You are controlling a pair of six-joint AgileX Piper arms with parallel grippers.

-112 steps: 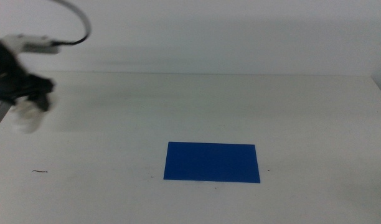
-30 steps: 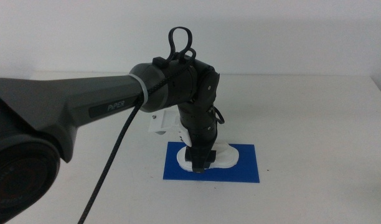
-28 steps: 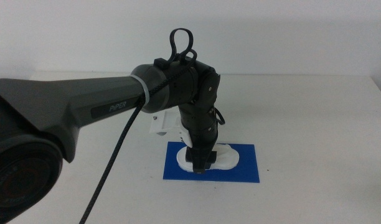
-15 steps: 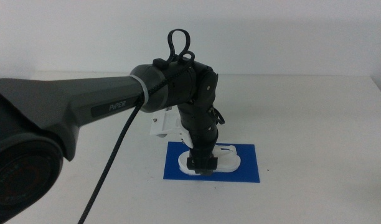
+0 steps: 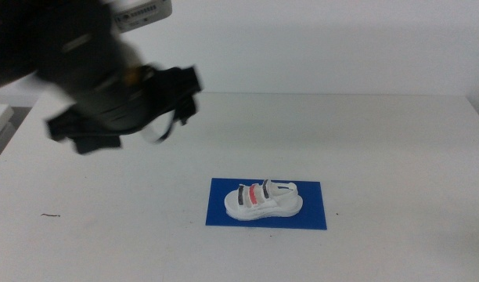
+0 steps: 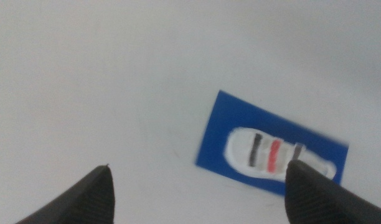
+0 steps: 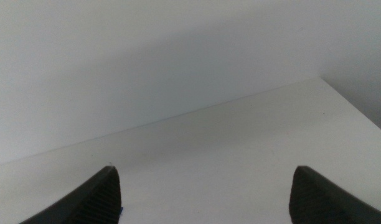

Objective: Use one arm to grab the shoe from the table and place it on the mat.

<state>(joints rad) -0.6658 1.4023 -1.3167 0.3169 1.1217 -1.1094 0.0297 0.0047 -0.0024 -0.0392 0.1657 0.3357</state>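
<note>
The white shoe [image 5: 263,201] with dark and red straps lies on its sole on the blue mat [image 5: 310,215], near the middle of the white table [image 5: 396,149]. It also shows in the left wrist view [image 6: 274,154] on the mat [image 6: 228,134]. The dark left arm [image 5: 106,86] is blurred at the upper left, high above the table and well away from the shoe. My left gripper [image 6: 197,186] is open and empty. My right gripper [image 7: 206,186] is open and empty over bare table, out of the middle view.
A small dark mark [image 5: 50,215] lies on the table at the near left. The table's far edge [image 5: 341,95] meets a plain white wall. The table's right edge [image 5: 478,117] shows at the far right.
The left gripper has let go of the shoe on the mat and the arm has swung up and back to the left. The shoe stays on the mat.
</note>
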